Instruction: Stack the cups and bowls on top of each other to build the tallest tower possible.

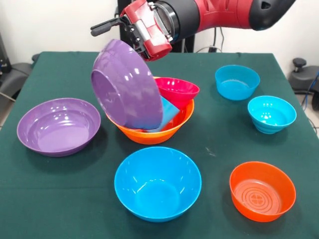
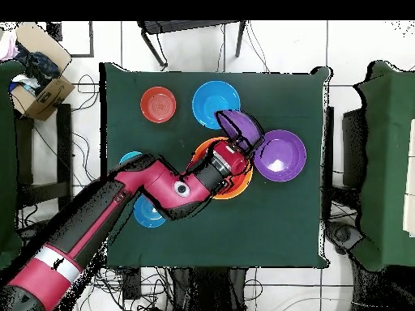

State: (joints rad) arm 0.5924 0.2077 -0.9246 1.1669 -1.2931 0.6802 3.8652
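My gripper is shut on the rim of a purple bowl, which it holds tilted on edge over the left side of the large orange bowl at the table's middle. A magenta bowl leans in the orange bowl's far side. A light blue object, possibly the cup, lies inside the orange bowl, mostly hidden. In the overhead view the gripper holds the purple bowl above the orange bowl.
On the green table there is a second purple bowl at the left, a blue bowl in front, a red-orange bowl at the front right and two cyan bowls at the right.
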